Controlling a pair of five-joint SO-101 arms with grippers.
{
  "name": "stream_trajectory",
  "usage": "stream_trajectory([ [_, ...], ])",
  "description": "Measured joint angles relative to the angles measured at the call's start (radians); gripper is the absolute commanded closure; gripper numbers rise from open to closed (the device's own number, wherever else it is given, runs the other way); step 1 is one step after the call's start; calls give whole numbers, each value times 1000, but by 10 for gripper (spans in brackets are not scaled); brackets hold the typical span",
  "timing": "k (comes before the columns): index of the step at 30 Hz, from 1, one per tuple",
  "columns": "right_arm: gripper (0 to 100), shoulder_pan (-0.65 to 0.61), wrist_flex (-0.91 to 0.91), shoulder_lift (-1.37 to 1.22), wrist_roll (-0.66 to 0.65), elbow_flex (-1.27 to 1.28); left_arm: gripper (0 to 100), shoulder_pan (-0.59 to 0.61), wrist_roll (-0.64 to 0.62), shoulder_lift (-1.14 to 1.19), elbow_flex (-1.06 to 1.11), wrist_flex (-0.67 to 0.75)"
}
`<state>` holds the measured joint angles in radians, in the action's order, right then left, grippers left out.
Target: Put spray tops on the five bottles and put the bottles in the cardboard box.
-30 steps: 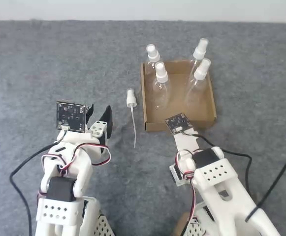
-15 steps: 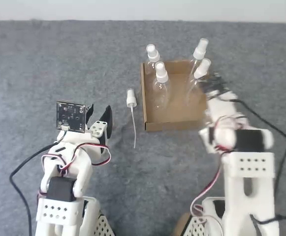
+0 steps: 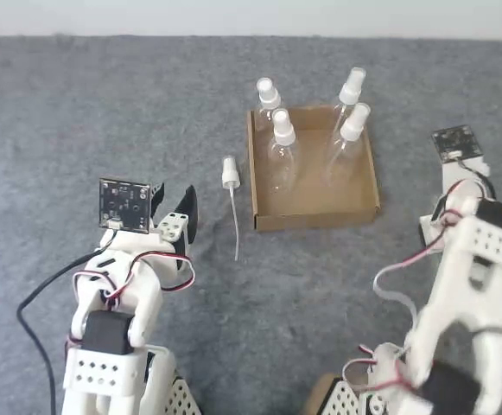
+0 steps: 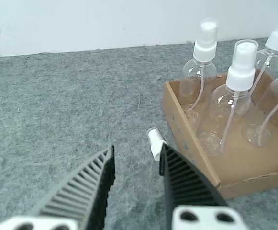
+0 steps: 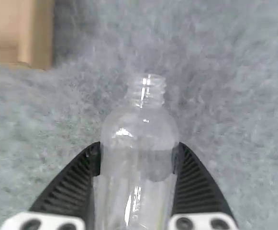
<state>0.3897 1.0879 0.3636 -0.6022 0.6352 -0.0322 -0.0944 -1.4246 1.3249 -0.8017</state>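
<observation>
On the grey felt (image 3: 104, 104): four capped bottles boxed, one bare bottle gripped.
At the left, the left gripper (image 4: 137, 152) hangs with its fingers apart and nothing between them, near the loose spray top (image 3: 231, 177) lying on the felt just beside the cardboard box (image 3: 315, 216). Four bottles with spray tops (image 3: 282, 151) stand upright inside the box. To the right of the box, the right gripper (image 5: 139, 154) is clamped on an uncapped bottle (image 5: 139, 129).

Four capped bottles (image 3: 282, 156) upright in cardboard box (image 3: 315, 221); spray top (image 3: 230, 174) beside; fifth bottle (image 5: 139, 139) uncapped.
</observation>
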Motion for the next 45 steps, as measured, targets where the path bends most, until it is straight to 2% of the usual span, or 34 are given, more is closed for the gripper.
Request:
stream_trajectory([
  [4,960,0,-60,-146,-74,0,855,0,0,49,-14,0],
  [8,960,0,-71,-192,-109,0,849,2,0,230,-109,0],
  [13,960,0,-71,-201,-114,0,756,-31,0,572,-336,0],
  [21,960,0,-71,-201,-117,0,754,-48,0,1183,-690,0],
  [27,960,0,-71,-201,-117,0,754,-37,-9,1522,-888,0],
  [39,960,0,-71,-201,-117,0,754,-28,-28,1789,-1115,0],
  [45,960,0,-71,-201,-117,0,814,-31,-34,1890,-1198,-18],
])
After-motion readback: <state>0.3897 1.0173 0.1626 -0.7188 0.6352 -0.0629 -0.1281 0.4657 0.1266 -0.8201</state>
